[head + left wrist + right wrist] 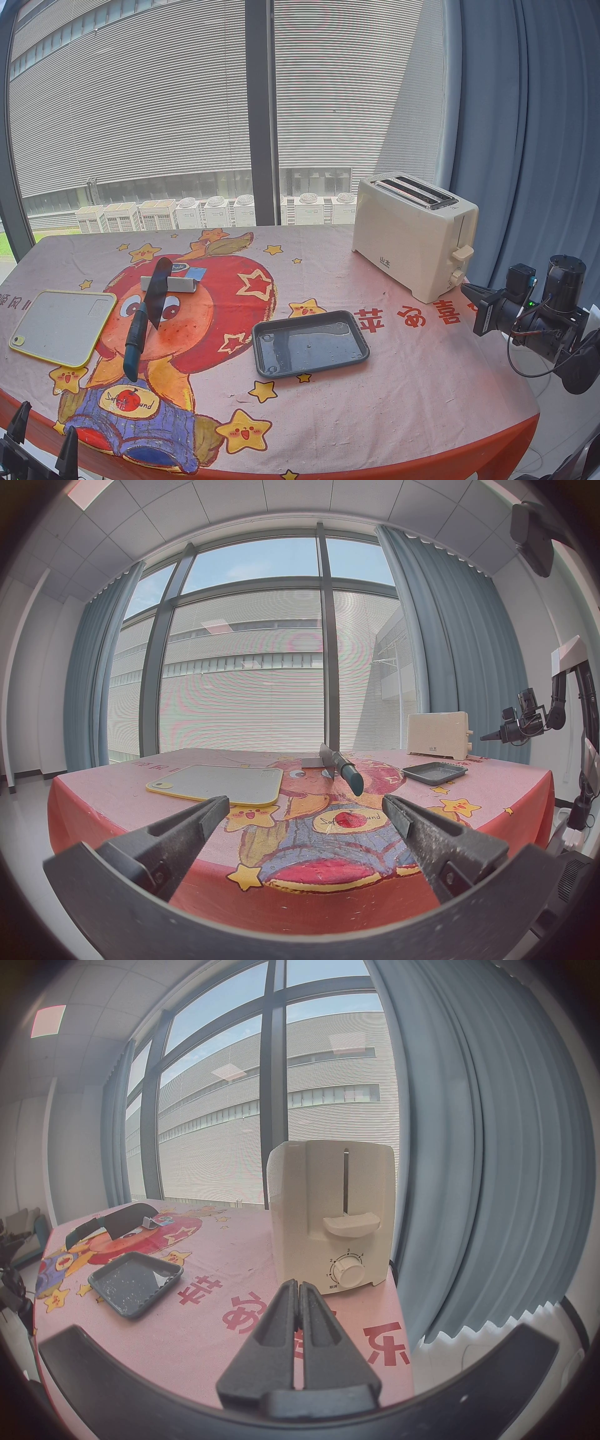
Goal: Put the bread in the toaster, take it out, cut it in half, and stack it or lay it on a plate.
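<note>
The cream toaster [412, 231] stands at the table's back right, its two top slots dark. Its lever [351, 1224] sits at the lower end of the side slot, above a round knob [347, 1270]. My right gripper [465, 287] is shut and empty, level with the toaster's lever side and a short way off it; in the right wrist view the gripper [299, 1288] points at the knob. A dark rectangular tray [310, 342] lies mid-table. A knife [147, 312] with a blue handle leans on a small white rest [178, 284]. My left gripper [45, 422] is open just off the table's front left edge.
A yellow-rimmed cutting board [62, 325] lies at the table's left. A window and blue curtains [531, 125] stand behind and to the right of the toaster. The patterned cloth [400, 387] between tray and front edge is bare.
</note>
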